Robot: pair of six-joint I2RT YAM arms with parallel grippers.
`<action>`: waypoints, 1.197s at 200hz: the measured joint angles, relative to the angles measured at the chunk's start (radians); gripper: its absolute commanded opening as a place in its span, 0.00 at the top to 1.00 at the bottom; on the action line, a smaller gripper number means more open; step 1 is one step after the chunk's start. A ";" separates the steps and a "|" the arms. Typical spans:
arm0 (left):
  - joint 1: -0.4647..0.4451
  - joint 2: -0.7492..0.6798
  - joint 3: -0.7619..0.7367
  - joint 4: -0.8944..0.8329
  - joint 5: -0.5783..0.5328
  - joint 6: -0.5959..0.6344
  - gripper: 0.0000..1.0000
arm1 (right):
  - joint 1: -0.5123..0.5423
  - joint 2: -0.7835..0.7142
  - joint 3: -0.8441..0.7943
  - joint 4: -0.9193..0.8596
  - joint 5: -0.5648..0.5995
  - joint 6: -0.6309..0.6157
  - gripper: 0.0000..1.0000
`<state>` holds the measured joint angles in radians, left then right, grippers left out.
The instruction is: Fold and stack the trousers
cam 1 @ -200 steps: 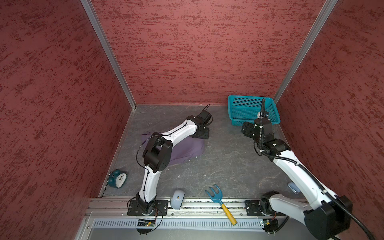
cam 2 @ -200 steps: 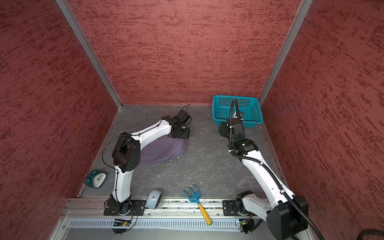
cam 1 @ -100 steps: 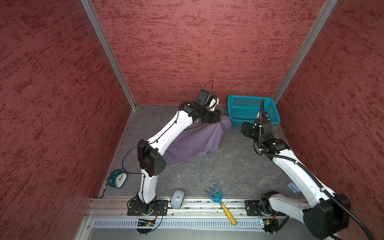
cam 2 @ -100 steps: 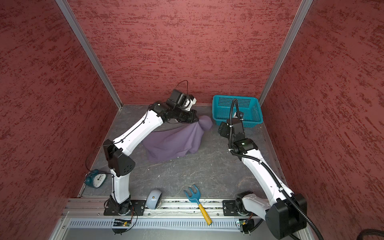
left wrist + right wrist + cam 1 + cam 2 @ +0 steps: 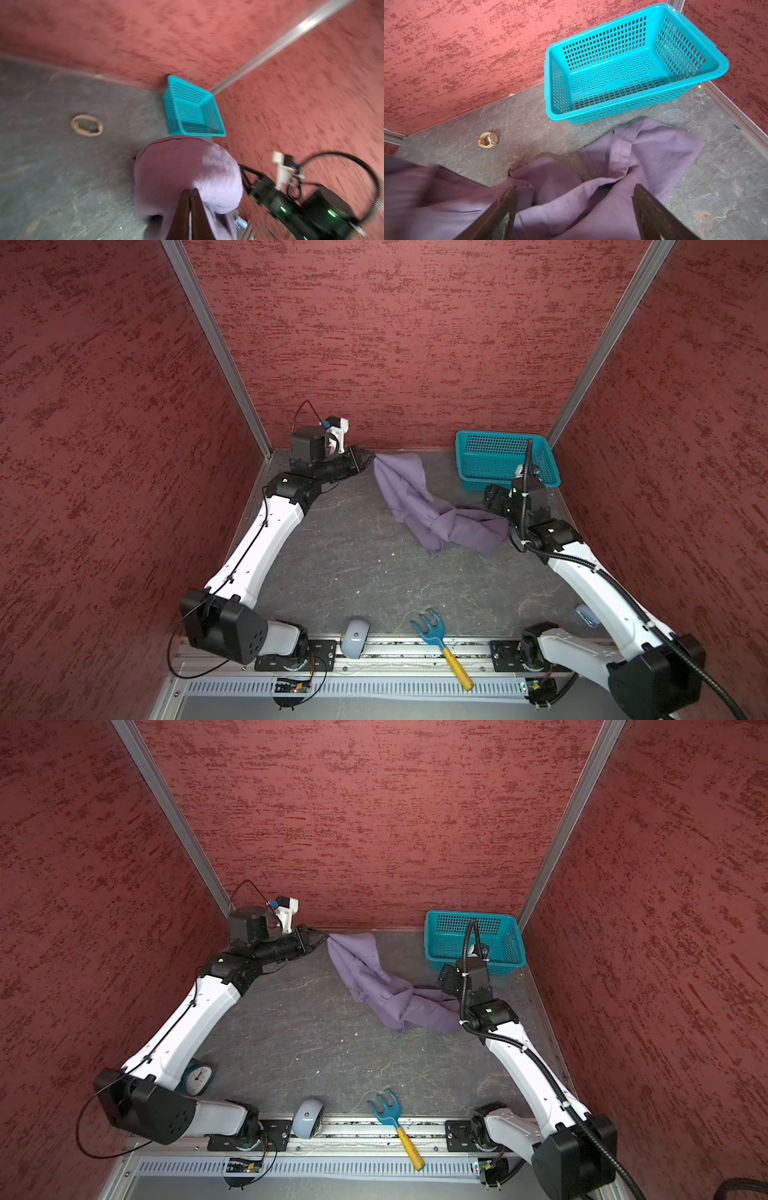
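Observation:
The lavender trousers [image 5: 419, 506] [image 5: 374, 986] lie crumpled right of the table's middle, running from my raised left gripper down toward the right arm. High over the table my left gripper [image 5: 369, 456] [image 5: 323, 936] [image 5: 190, 190] is shut on the far end of the trousers [image 5: 182, 170], which hangs bunched over its tips. My right gripper [image 5: 575, 199] [image 5: 490, 506] is open well above the near folds of the trousers [image 5: 643, 149], one finger on each side and nothing held. In both top views the right wrist hides its fingertips.
A teal basket [image 5: 498, 433] [image 5: 469, 913] [image 5: 633, 22] [image 5: 193, 108] stands empty in the back right corner. A beige wristwatch [image 5: 488, 140] [image 5: 86, 125] lies near the back wall. A blue rake [image 5: 432, 630], a grey mouse [image 5: 355, 639] and a teal clock [image 5: 198, 1077] are near the front rail.
My left gripper lifted the trousers off the left of the table and swung them right toward the basket, then drew back left high over the table. The right arm barely moved.

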<state>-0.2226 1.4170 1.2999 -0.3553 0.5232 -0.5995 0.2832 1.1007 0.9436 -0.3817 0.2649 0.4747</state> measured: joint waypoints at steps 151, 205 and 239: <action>-0.293 0.275 0.181 -0.227 -0.319 0.112 0.14 | -0.002 0.210 0.013 0.064 -0.222 -0.006 0.31; -0.317 0.525 0.240 -0.410 -0.429 0.141 0.43 | 0.003 0.217 0.008 0.065 -0.253 0.001 0.29; -0.316 0.582 0.245 -0.462 -0.471 0.154 1.00 | 0.004 0.216 -0.012 0.063 -0.263 0.011 0.29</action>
<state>-0.5385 1.9991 1.5452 -0.8177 0.0525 -0.4450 0.2874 1.3163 0.9318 -0.3183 0.0017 0.4854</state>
